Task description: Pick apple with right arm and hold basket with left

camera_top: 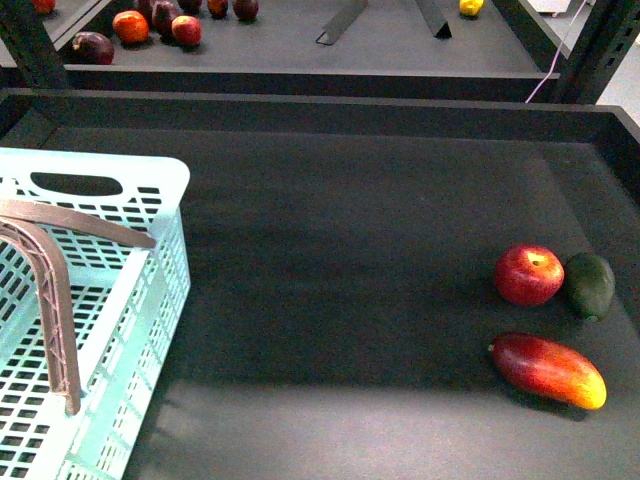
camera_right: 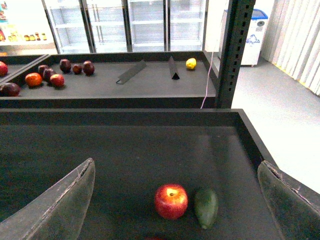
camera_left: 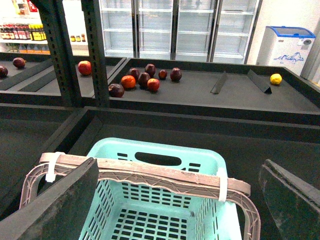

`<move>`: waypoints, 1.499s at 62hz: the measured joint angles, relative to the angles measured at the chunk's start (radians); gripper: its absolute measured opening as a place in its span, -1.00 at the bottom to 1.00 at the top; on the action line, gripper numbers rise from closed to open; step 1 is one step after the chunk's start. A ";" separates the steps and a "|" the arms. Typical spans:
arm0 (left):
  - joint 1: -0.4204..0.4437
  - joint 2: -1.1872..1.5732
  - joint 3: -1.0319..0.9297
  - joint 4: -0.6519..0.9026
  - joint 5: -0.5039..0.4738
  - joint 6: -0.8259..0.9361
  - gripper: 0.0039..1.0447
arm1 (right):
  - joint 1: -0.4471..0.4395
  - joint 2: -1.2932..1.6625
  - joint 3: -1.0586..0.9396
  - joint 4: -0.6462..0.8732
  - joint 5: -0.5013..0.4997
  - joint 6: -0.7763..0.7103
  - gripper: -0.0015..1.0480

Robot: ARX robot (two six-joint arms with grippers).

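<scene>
At the near left sits the basket (camera_top: 165, 180), its grey-brown handle (camera_left: 150, 175) lying across the gap of the left gripper (camera_left: 180, 167), whose jaws stand wide apart and hold nothing. That arm should come straight down and close on the handle's middle.

At the near right lies a mango (camera_top: 548, 371), and just beyond it the apple (camera_top: 528, 275), with an avocado (camera_top: 590, 285) just beside it on the right. The right gripper (camera_right: 176, 165) hangs spread and empty, short of the apple. It would do best closing near-to-far across the apple (the avocado side looks too tight for a finger) and centring over the stem dimple first. Loose fruit (camera_top: 150, 22) on the far shelf plays no part.
</scene>
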 joint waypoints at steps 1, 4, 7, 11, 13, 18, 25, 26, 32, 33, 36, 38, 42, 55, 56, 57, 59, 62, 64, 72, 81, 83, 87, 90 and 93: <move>0.000 0.000 0.000 0.000 0.000 0.000 0.87 | 0.000 0.000 0.000 0.000 0.000 0.000 0.83; 0.000 0.000 0.000 0.000 0.000 0.000 0.87 | 0.000 0.000 0.000 0.000 0.000 0.000 0.83; 0.000 0.000 0.000 0.000 0.000 0.000 0.87 | 0.000 0.000 0.000 0.000 0.000 0.000 0.83; 0.000 0.000 0.000 0.000 0.000 0.000 0.87 | 0.000 0.000 0.000 0.000 0.000 0.000 0.83; 0.000 0.000 0.000 0.000 0.000 0.000 0.87 | 0.000 0.000 0.000 0.000 0.000 0.000 0.83; 0.000 0.000 0.000 0.000 0.000 0.000 0.87 | 0.000 0.000 0.000 0.000 0.000 0.000 0.83; 0.000 0.000 0.000 0.000 0.000 0.000 0.87 | 0.000 0.000 0.000 0.000 0.000 0.000 0.83; 0.000 0.000 0.000 0.000 0.000 0.000 0.87 | 0.000 0.000 0.000 0.000 0.000 0.000 0.83; 0.000 0.000 0.000 0.000 0.000 0.000 0.87 | 0.000 0.000 0.000 0.000 0.000 0.000 0.83; 0.000 0.000 0.000 0.000 0.000 0.000 0.87 | 0.000 0.000 0.000 0.000 0.000 0.000 0.83; 0.000 0.000 0.000 0.000 0.000 0.000 0.87 | 0.000 0.000 0.000 0.000 0.000 0.000 0.83; 0.000 0.000 0.000 0.000 0.000 0.000 0.87 | 0.000 0.000 0.000 0.000 0.000 0.000 0.83; -0.008 0.090 0.073 -0.194 -0.019 -0.143 0.87 | 0.000 0.000 0.000 0.000 0.000 0.000 0.83; 0.127 0.404 0.215 -0.272 0.188 -0.691 0.87 | 0.000 -0.001 0.000 0.000 -0.002 0.000 0.83; 0.135 0.454 0.221 -0.227 0.209 -0.734 0.87 | 0.000 -0.001 0.000 0.000 -0.002 0.000 0.83; 0.139 0.490 0.224 -0.195 0.222 -0.752 0.87 | 0.000 -0.001 0.000 0.000 -0.002 0.000 0.83; 0.146 0.604 0.234 -0.098 0.246 -0.830 0.87 | 0.000 -0.001 0.000 0.000 -0.002 0.000 0.83; 0.149 0.703 0.243 -0.015 0.262 -0.887 0.87 | 0.000 -0.001 0.000 0.000 -0.002 0.000 0.83; 0.149 0.762 0.251 0.031 0.262 -0.910 0.87 | 0.000 -0.001 0.000 0.000 -0.002 0.000 0.83; 0.156 1.022 0.297 0.203 0.262 -0.997 0.87 | 0.000 -0.001 0.000 0.000 -0.002 0.000 0.83; 0.188 1.272 0.353 0.386 0.255 -1.062 0.87 | 0.000 -0.001 0.000 0.000 -0.002 0.000 0.83; 0.190 1.308 0.366 0.408 0.254 -1.069 0.87 | 0.000 -0.001 0.000 0.000 -0.002 0.000 0.83; 0.190 1.369 0.395 0.438 0.254 -1.089 0.87 | 0.000 -0.001 0.000 0.000 -0.002 0.000 0.83; 0.190 1.401 0.412 0.447 0.253 -1.101 0.87 | 0.000 -0.001 0.000 0.000 -0.002 0.000 0.83; 0.190 1.426 0.423 0.452 0.239 -1.111 0.87 | 0.000 -0.001 0.000 0.000 -0.002 0.000 0.83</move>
